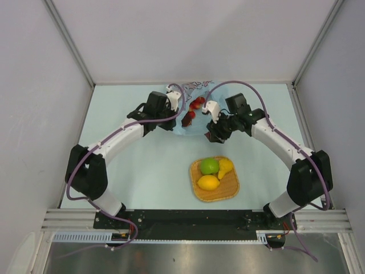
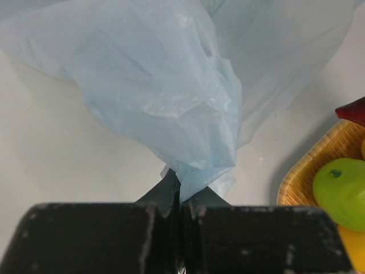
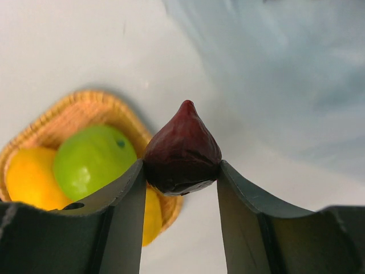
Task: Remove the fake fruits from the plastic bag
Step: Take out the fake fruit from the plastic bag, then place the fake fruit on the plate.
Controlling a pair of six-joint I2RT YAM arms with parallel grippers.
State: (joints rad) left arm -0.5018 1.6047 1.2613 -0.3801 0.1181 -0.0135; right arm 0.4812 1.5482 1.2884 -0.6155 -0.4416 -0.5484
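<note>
The left gripper (image 2: 181,191), jaws pressed together, pinches a fold of the light-blue plastic bag (image 2: 171,85) at the table's far middle, where several red fruits (image 1: 197,103) lie amid its folds. The right gripper (image 3: 181,166) clamps a dark red fruit (image 3: 182,145) between its jaws beside the bag. Nearby, a woven tray (image 1: 232,193) holds a green fruit (image 1: 209,165), a lemon (image 1: 208,182) and a yellow pear (image 1: 226,166).

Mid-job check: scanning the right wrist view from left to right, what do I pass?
yellow lemon → green round fruit → dark red fruit, pinched in the right claw → plastic bag
</note>
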